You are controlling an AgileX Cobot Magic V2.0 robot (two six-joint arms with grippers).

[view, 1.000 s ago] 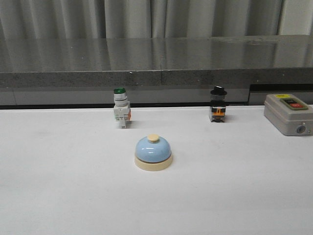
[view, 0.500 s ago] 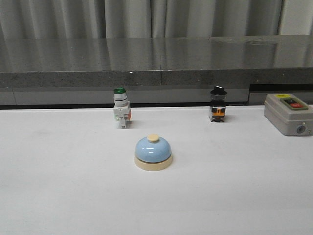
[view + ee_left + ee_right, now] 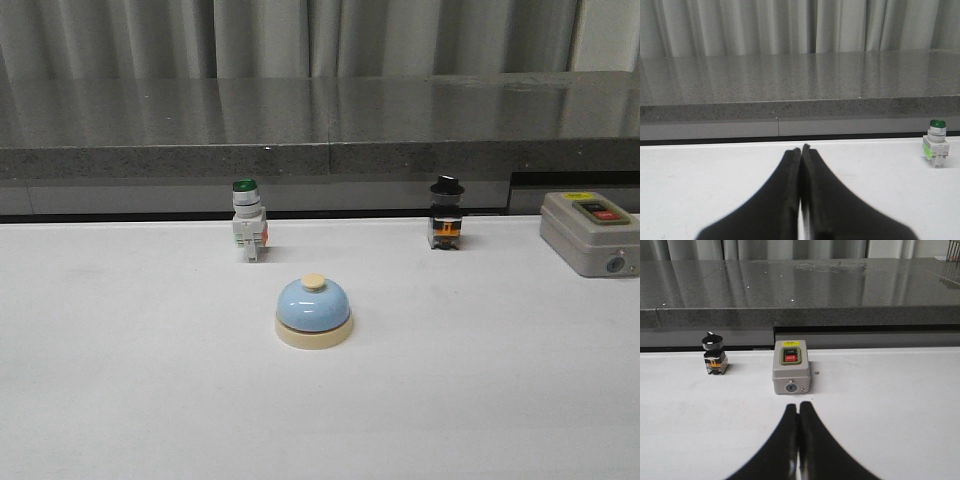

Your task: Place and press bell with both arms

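Note:
The light-blue dome bell (image 3: 313,311) with cream base and cream knob stands upright on the white table (image 3: 120,400), near its middle. It shows only in the front view. Neither arm shows in the front view. My left gripper (image 3: 800,148) is shut and empty, high over the white table, far from the bell. My right gripper (image 3: 798,406) is shut and empty, well short of the grey switch box (image 3: 791,367).
A green-capped white push-button switch (image 3: 247,221) stands behind the bell to the left; it also shows in the left wrist view (image 3: 936,143). A black-knobbed switch (image 3: 446,214) stands back right, also in the right wrist view (image 3: 714,354). The grey box (image 3: 590,233) sits far right. A dark stone ledge (image 3: 320,125) runs behind.

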